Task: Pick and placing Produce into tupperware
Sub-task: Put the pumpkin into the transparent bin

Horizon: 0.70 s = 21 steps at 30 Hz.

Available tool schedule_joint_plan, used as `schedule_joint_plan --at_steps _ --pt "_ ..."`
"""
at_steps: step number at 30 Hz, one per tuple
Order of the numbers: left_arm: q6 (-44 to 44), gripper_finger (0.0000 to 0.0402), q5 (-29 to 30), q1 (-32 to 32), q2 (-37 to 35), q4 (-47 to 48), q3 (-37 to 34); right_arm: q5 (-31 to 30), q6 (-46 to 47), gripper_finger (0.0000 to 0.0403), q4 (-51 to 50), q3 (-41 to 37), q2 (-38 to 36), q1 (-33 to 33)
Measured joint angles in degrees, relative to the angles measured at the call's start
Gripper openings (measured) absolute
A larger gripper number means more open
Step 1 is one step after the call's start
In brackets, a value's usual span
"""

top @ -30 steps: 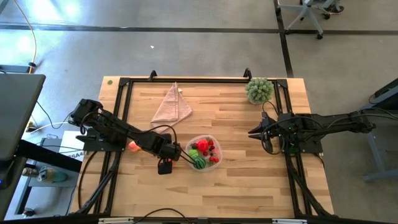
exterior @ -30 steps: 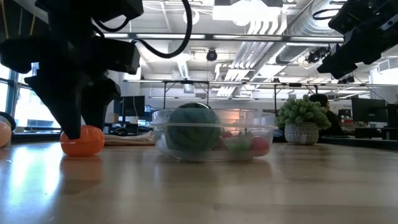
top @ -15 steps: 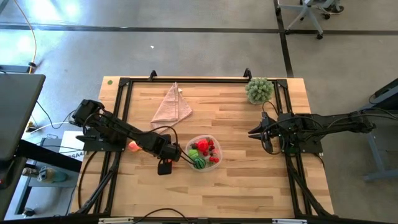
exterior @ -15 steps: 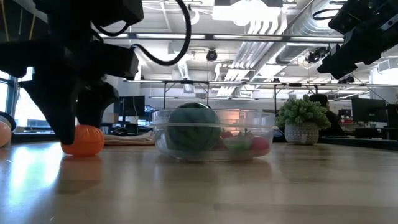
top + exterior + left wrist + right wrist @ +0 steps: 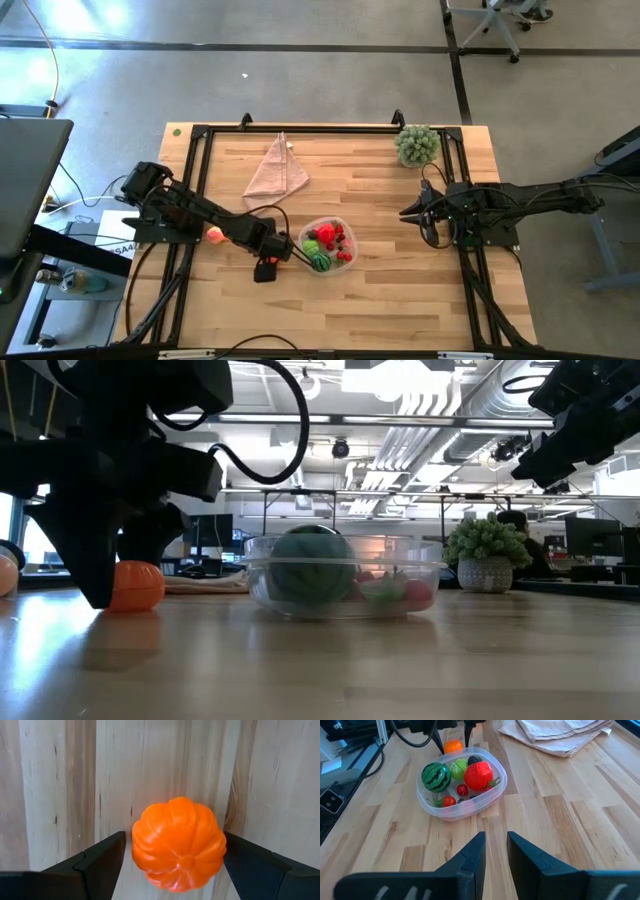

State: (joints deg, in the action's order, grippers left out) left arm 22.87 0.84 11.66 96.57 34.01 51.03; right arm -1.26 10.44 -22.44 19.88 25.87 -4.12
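The clear tupperware stands mid-table and holds a striped melon, a green ball, a red ball and small berries. An orange ribbed fruit rests on the wood just left of the tub. My left gripper is open and points down. Its fingers stand on either side of the orange, and I cannot tell whether they touch it. A pink peach lies farther left, beside the left arm. My right gripper is partly open and empty, hovering near the table's right edge.
A folded pink cloth lies at the far middle of the table. A bushy pale-green plant in a pot stands at the far right corner. Bare wood lies between the tub and my right gripper.
My left gripper has gone down toward the table, and its fingers now straddle the orange, which has stayed in place. The right arm has kept still.
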Motion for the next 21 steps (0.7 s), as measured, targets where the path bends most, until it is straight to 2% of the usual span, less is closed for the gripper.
schedule_joint_plan --at_steps 5,12,21 --pt "-0.1 0.031 2.2 0.0 0.0 -0.7 0.0 0.0 0.0 0.0068 -0.1 0.0 0.0 0.0" --pt "-0.1 0.0305 2.2 0.0 0.0 -1.0 0.0 0.0 0.0 0.0068 -0.1 0.0 0.0 0.0" --pt "0.1 0.0248 2.0 0.0 0.0 -1.0 0.0 0.0 0.0 0.0068 -0.1 0.0 0.0 0.0"
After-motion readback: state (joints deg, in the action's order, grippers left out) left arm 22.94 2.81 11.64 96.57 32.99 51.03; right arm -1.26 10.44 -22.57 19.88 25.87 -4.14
